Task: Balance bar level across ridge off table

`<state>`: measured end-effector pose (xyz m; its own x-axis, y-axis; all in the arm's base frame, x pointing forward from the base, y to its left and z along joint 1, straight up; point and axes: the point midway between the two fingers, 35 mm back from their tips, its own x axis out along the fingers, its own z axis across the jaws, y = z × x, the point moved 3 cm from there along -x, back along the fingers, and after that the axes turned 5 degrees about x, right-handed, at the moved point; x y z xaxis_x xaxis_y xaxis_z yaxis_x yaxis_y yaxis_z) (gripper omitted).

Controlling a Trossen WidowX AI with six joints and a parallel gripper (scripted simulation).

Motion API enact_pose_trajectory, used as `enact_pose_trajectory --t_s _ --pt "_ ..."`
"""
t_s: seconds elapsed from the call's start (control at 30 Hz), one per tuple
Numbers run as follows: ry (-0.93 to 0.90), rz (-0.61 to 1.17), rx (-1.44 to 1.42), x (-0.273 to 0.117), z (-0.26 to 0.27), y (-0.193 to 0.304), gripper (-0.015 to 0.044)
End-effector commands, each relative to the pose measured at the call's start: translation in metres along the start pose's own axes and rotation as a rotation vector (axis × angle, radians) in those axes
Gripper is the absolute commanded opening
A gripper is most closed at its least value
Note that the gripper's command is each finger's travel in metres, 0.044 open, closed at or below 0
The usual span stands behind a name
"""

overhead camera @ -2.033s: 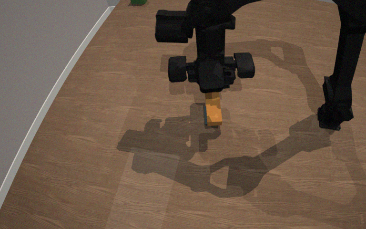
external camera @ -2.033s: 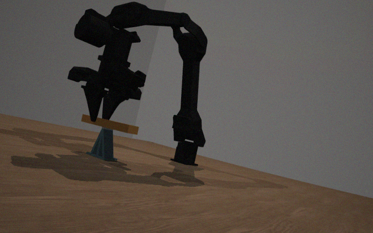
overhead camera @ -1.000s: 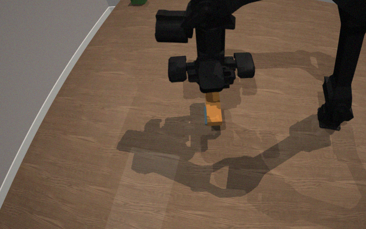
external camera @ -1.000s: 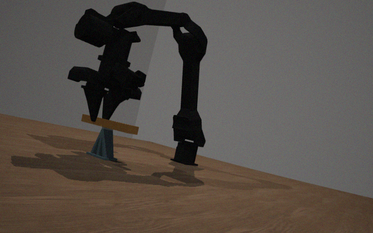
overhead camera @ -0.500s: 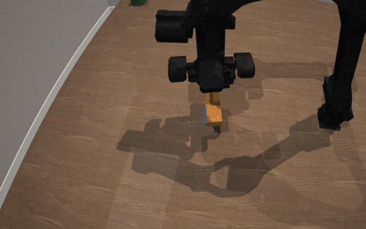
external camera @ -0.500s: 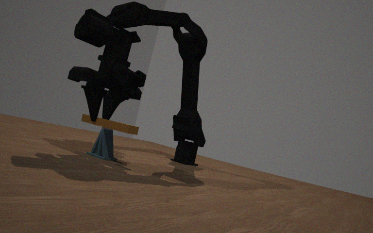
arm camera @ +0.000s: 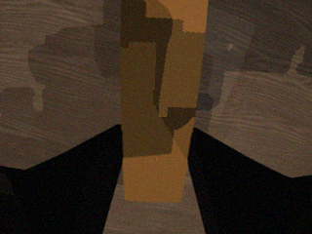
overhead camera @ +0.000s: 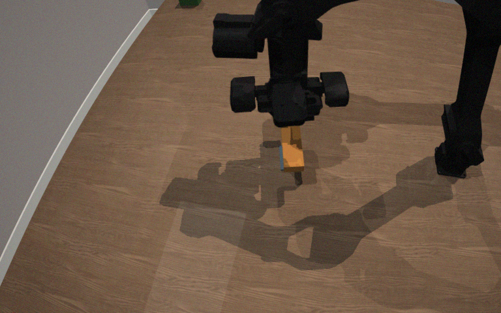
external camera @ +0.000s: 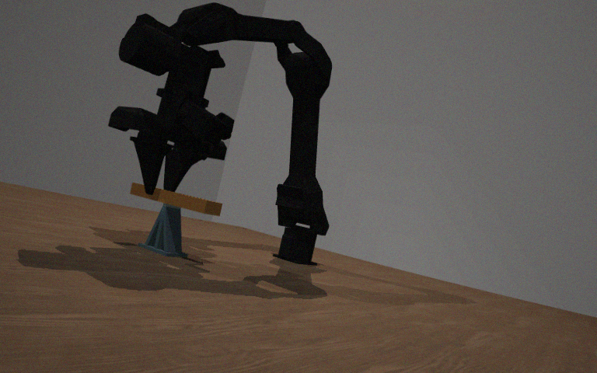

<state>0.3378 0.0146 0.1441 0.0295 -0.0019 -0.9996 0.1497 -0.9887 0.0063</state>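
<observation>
An orange bar [overhead camera: 292, 155] [external camera: 193, 203] [arm camera: 166, 39] lies across the top of a blue-grey wedge-shaped ridge [external camera: 165, 231], clear of the table. Only a thin blue edge of the ridge [overhead camera: 281, 158] shows beside the bar in the top view. My black gripper [external camera: 159, 189] [arm camera: 155, 156] comes straight down from above and is shut on the bar, towards its left end in the exterior view. In the wrist view the two dark fingers flank the bar on both sides. The ridge is partly hidden under the bar in the wrist view.
The arm's base [overhead camera: 458, 154] [external camera: 299, 245] stands on the wooden table to the right of the ridge. A small green object [overhead camera: 188, 2] sits at the far edge. The table's white rim [overhead camera: 74, 121] curves along the left.
</observation>
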Motion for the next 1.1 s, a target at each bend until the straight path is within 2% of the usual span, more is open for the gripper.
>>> enact_pose_trajectory --t_s 0.0,0.77,0.97,1.07 --pt "0.000 0.000 0.000 0.0000 0.0000 0.0000 0.0000" --pt "0.000 0.000 0.000 0.0000 0.0000 0.0000 0.0000" --pt "0.000 0.000 0.000 0.0000 0.0000 0.0000 0.0158" --pt "0.000 0.000 0.000 0.0000 0.0000 0.0000 0.0167"
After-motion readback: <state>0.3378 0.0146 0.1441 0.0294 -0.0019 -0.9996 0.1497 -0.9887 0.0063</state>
